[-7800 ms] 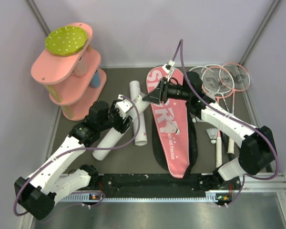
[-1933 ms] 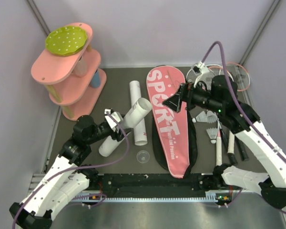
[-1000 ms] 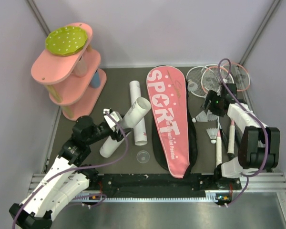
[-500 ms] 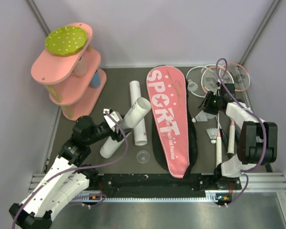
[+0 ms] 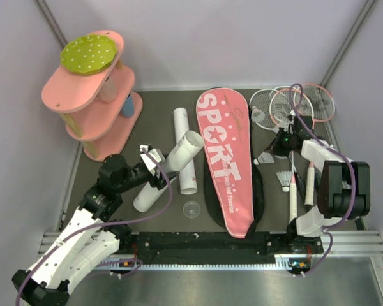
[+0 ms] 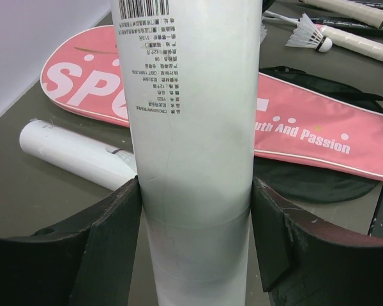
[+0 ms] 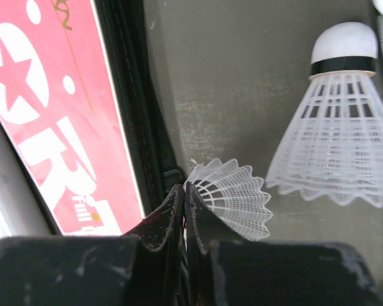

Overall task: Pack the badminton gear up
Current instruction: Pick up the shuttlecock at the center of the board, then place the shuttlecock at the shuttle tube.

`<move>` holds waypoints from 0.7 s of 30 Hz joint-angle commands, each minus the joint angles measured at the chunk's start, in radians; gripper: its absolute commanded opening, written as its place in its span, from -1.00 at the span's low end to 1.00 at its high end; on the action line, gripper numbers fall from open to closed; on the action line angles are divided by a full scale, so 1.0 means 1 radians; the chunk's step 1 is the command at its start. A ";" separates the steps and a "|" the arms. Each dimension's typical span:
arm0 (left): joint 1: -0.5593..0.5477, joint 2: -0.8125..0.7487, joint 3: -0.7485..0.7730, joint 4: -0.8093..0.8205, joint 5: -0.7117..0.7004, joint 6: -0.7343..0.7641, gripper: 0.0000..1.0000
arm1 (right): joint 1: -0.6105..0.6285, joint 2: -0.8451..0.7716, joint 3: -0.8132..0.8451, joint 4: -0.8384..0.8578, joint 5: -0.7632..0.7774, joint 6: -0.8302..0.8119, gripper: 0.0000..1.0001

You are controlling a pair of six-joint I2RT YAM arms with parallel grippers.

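My left gripper [image 5: 152,173] [image 6: 195,191] is shut on a long white tube [image 5: 172,164] [image 6: 190,115], one finger pressed on each side of it. That tube is held up slanted above the mat, with a second white tube [image 5: 184,150] [image 6: 76,153] lying behind it. The pink "SPORT" bag [image 5: 225,159] [image 6: 306,127] [image 7: 45,115] lies flat in the middle. Just right of the bag's black zipper edge [image 7: 131,95], my right gripper [image 5: 272,153] [image 7: 185,189] is shut on the skirt rim of a white shuttlecock [image 5: 265,157] [image 7: 236,197]. Another shuttlecock [image 5: 284,180] [image 7: 345,115] lies close by. The rackets [image 5: 293,105] lie at the back right.
A pink tiered shelf [image 5: 89,108] with a green dotted disc stands at the back left. A small clear cap [image 5: 191,208] lies on the mat in front of the tubes. Racket handles [image 5: 293,197] [image 6: 364,41] stretch toward the near right edge. Walls close in on both sides.
My right gripper has closed from open onto the shuttlecock's skirt and moved a long way down and across to reach it. The left arm and its tube have moved up a little, and the tube has tilted.
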 commanded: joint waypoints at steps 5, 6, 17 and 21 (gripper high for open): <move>-0.005 0.057 0.043 0.038 -0.078 0.003 -1.00 | 0.139 -0.229 0.113 -0.068 0.033 0.047 -1.00; -0.005 0.089 0.051 0.025 -0.116 0.005 -1.00 | 0.176 -0.262 0.142 -0.082 0.061 0.018 -1.00; -0.005 0.147 0.060 -0.004 -0.112 0.015 -1.00 | 0.511 -0.330 0.489 -0.131 0.012 0.020 -1.00; -0.005 0.140 0.060 -0.004 -0.095 0.015 -1.00 | 0.580 -0.308 0.514 -0.131 0.033 0.019 -1.00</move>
